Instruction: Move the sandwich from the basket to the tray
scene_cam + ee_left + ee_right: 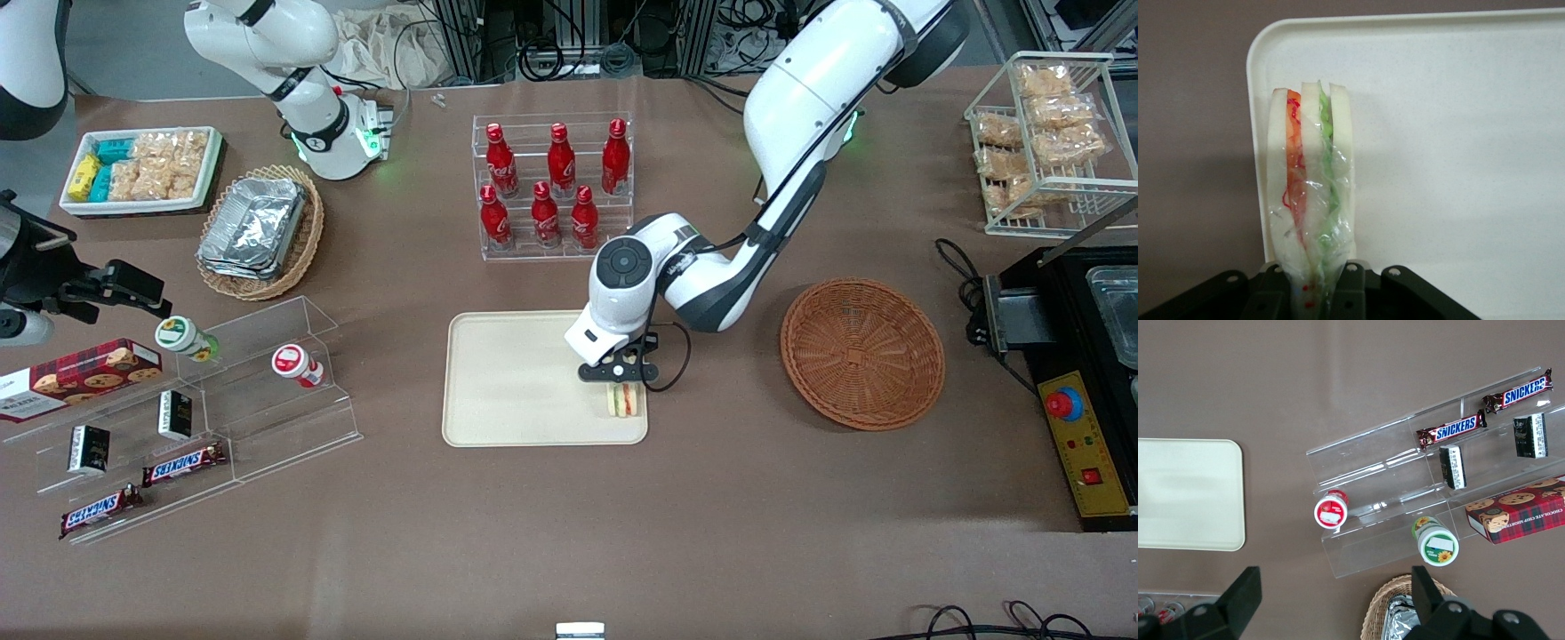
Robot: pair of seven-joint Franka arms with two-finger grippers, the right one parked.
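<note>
The sandwich [624, 400], a plastic-wrapped wedge of pale bread with orange, red and green filling, stands on edge at the tray's corner nearest the front camera, toward the working arm's end. The left gripper [622, 380] is directly above it and shut on its wrapped end. In the left wrist view the sandwich [1310, 193] sticks out from between the black fingers [1361, 283] of the gripper [1313, 293], over the cream tray [1458, 133]. I cannot tell whether it touches the tray [516, 382]. The reddish-brown wicker basket [862, 353] lies empty beside the tray, toward the working arm's end.
A clear rack of red cola bottles [551, 187] stands farther from the camera than the tray. A tan wicker basket with foil containers [258, 231], a white snack bin [142, 169] and an acrylic shelf [222, 400] lie toward the parked arm's end. A black appliance [1085, 373] is beside the reddish-brown basket.
</note>
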